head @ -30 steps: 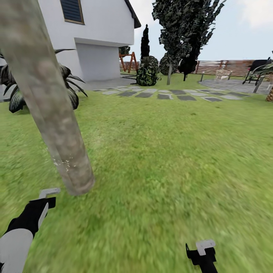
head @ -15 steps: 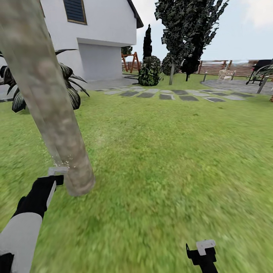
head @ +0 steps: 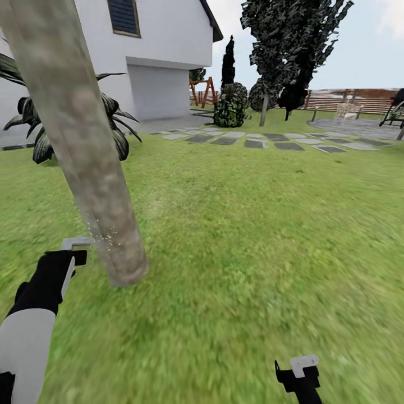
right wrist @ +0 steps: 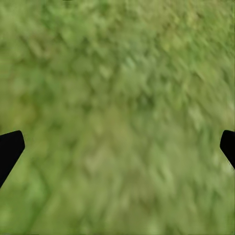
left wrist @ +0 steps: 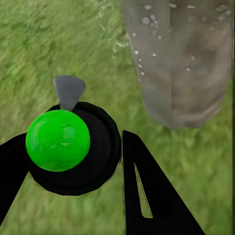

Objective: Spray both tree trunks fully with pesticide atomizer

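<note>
Left tool (left wrist: pixel 73 171) gripping, seemingly, atomizer (left wrist: pixel 63 142)

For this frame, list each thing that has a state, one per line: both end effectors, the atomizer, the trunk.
Left end effector: shut on the pesticide atomizer.
Pesticide atomizer: held off the grass, grey nozzle toward the tree trunk.
Tree trunk: leaning, white pesticide specks low down near the nozzle; the upper bark looks bare.
Right end effector: open, empty, over grass.
</note>
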Controlling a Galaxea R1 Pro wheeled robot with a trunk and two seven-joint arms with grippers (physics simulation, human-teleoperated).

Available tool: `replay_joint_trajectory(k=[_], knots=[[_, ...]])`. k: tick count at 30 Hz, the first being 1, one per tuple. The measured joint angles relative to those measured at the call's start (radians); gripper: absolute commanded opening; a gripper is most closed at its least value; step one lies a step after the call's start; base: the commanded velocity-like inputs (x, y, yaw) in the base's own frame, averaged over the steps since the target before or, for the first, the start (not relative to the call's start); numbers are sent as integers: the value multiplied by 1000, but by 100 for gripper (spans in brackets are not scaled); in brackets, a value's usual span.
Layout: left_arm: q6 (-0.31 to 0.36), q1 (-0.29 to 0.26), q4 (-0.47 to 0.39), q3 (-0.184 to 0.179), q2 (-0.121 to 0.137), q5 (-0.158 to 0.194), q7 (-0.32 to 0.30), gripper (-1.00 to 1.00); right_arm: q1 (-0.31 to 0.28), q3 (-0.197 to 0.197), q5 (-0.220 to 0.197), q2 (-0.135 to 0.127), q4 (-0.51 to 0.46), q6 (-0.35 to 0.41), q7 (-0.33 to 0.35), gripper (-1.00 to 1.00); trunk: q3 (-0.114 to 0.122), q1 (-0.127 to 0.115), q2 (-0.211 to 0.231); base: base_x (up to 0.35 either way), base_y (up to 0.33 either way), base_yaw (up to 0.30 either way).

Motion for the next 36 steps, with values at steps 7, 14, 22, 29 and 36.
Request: replay_joint_trajectory(k=[7, 14, 22, 29, 36], knots=[[0, 5, 9, -2, -5, -1, 0, -100, 0, 0, 0, -3, 0, 1, 0, 100, 0, 0, 0, 188, -207, 1], [0, 6, 11, -2, -3, -2, 0, -100, 0, 0, 0, -2, 0, 1, 0, 100, 0, 0, 0, 151, -238, 0], [3, 5, 11, -1, -5, -2, 2, -100, 0, 0, 0, -2, 1, 1, 0, 100, 0, 0, 0, 18, -270, 0], [3, 6, 13, 0, -3, -3, 2, -100, 0, 0, 0, 0, 0, 1, 0, 100, 0, 0, 0, 0, -273, 17], [3, 6, 19, 1, -6, -2, 3, -100, 0, 1, 0, 3, 0, 0, 0, 100, 0, 0, 0, 0, -273, 251]])
